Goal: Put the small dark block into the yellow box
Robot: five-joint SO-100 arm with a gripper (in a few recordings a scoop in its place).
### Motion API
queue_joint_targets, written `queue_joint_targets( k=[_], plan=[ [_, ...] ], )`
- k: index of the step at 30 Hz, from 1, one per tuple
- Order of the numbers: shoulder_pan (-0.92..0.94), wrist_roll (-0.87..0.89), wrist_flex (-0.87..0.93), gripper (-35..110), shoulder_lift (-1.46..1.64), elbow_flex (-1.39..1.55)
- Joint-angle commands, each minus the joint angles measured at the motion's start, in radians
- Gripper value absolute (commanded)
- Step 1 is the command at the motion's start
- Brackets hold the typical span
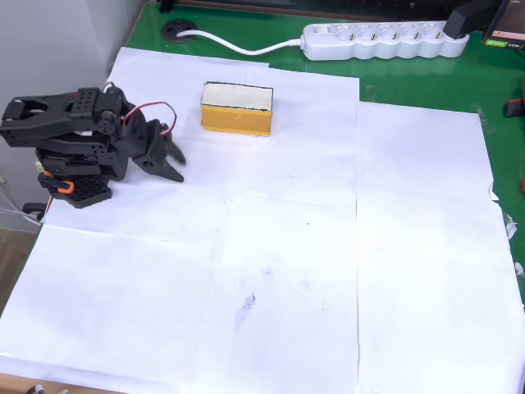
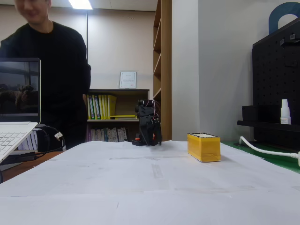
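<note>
Yellow box [image 1: 236, 108] sits on the white paper sheets [image 1: 328, 246] near the far edge of the covered area in the overhead view, its pale cream top with a dark rim facing up and its orange-yellow long side turned toward the near edge of the picture. In the fixed view the same box [image 2: 203, 146] stands right of centre on the paper, its short end and one long side showing. No small dark block can be made out on the paper in either view; whether it lies inside the box I cannot tell. To the left of the box in the overhead view, near but apart from it, the black arm [image 1: 78, 144] is folded low over its base, and its gripper [image 1: 170, 161] points down toward the paper with the fingertips close together, holding nothing visible. The fixed view shows the arm [image 2: 148, 123] as a dark upright shape to the left of the box. A white power strip [image 1: 381, 39] lies on the green table [image 1: 410, 82] beyond the paper, seen from overhead. A person in dark clothing [image 2: 51, 84] stands behind the table at the left of the fixed view.
</note>
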Motion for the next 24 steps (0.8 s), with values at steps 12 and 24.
queue_joint_targets(
  k=[12, 24],
  plan=[
    [-0.028, 0.029, 0.253, 0, -0.034, 0.018],
    [-0.025, 0.025, 0.253, 0, -0.034, 0.018]
  ],
)
